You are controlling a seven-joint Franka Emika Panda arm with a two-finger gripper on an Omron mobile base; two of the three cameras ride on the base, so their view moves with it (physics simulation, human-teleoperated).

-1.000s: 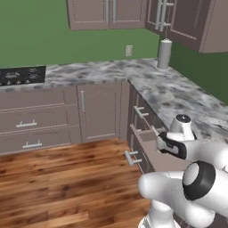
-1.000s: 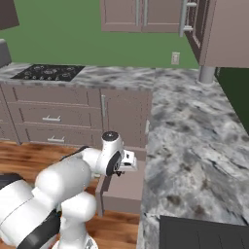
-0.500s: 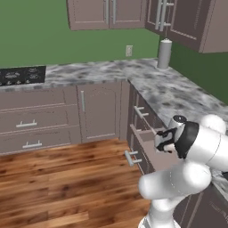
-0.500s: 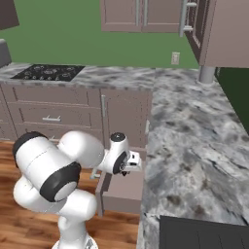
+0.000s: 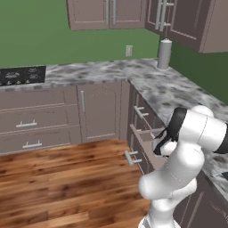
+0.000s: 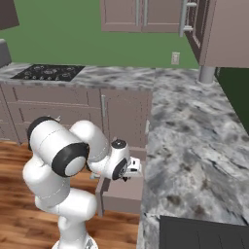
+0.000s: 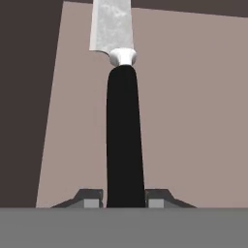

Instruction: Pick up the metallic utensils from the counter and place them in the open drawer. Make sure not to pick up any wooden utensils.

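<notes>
A knife (image 7: pixel 123 135) with a black handle and a silver blade points away from the hand, and my gripper (image 7: pixel 123 199) is shut on the handle's end. Below it lies the taupe floor of the open drawer (image 7: pixel 193 121). In the left base view the gripper (image 5: pixel 162 144) hangs over the pulled-out drawer (image 5: pixel 141 143), whose silver bar handle (image 5: pixel 131 158) faces the wooden floor. From the right side the gripper (image 6: pixel 132 170) sits just above the drawer (image 6: pixel 121 194), beside the worktop's edge. The wooden utensils are out of view.
A marbled worktop (image 6: pixel 194 146) runs in an L over brown cabinets, with a cooktop (image 5: pixel 20 75) at the left and a grey canister (image 5: pixel 164 53) in the corner. Wall cabinets (image 5: pixel 187 22) hang above. A dark panel (image 6: pixel 204 233) sits at the worktop's near end.
The arm's elbow and big white links have swung round and folded closer to the worktop. The gripper stays over the open drawer, still shut on the knife.
</notes>
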